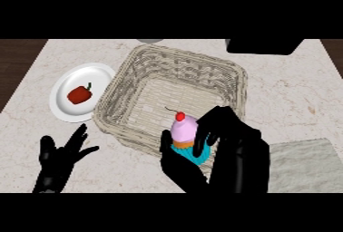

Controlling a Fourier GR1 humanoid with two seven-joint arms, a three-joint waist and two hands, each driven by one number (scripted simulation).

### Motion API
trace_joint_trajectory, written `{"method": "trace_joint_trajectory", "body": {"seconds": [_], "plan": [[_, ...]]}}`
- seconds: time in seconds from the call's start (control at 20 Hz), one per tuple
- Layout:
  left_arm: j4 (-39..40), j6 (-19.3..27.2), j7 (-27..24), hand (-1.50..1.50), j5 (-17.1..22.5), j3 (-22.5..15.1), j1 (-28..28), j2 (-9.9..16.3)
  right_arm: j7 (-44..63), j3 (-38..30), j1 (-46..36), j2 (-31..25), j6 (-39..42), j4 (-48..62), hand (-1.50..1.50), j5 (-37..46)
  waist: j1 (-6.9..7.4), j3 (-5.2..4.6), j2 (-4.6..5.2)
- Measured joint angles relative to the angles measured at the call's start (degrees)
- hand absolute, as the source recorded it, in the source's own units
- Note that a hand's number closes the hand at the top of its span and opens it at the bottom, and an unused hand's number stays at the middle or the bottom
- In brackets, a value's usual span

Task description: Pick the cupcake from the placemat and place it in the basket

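Observation:
A cupcake (183,132) with pink frosting, a red cherry and a teal wrapper is held in my right hand (231,145), whose thumb and fingers curl round it. It hangs over the near right rim of the wicker basket (134,68), which sits in the middle of the counter. The grey placemat (305,165) lies at the lower right, partly hidden by my right forearm. My left hand (60,158) rests open at the lower left, fingers spread, away from the basket.
A white plate (64,97) with a red pepper (80,94) sits left of the basket. A black object (264,46) stands at the counter's far right edge. Dark wood shows beyond the counter on both sides.

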Motion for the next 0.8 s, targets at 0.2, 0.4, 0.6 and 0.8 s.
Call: {"method": "trace_joint_trajectory", "body": {"seconds": [0.2, 0.4, 0.6, 0.8], "plan": [[0.5, -0.1, 0.3, 0.0, -0.3, -0.3, -0.7, 0.0, 2.2, -3.4, -8.2, -0.1, 1.7, 5.0, 1.5, -2.2, 0.49, 0.08, 0.19], [0.6, -0.2, 0.1, 0.0, -0.4, -0.5, -1.0, -0.3, 3.4, -6.6, -15.8, -0.2, 1.8, 11.5, 1.5, -5.6, 0.96, 0.2, 0.31], [1.1, -0.2, -0.2, 0.0, -0.6, -0.4, -1.5, -0.4, 3.4, -10.1, -21.2, -0.2, 0.1, 17.5, 1.5, -9.5, 1.24, 0.3, 0.49], [1.1, 0.2, 0.8, 0.0, -0.7, -0.2, -1.8, -0.4, 2.1, -13.7, -22.9, -0.1, -3.3, 20.9, 1.5, -13.4, 1.06, 0.47, 0.62]]}}
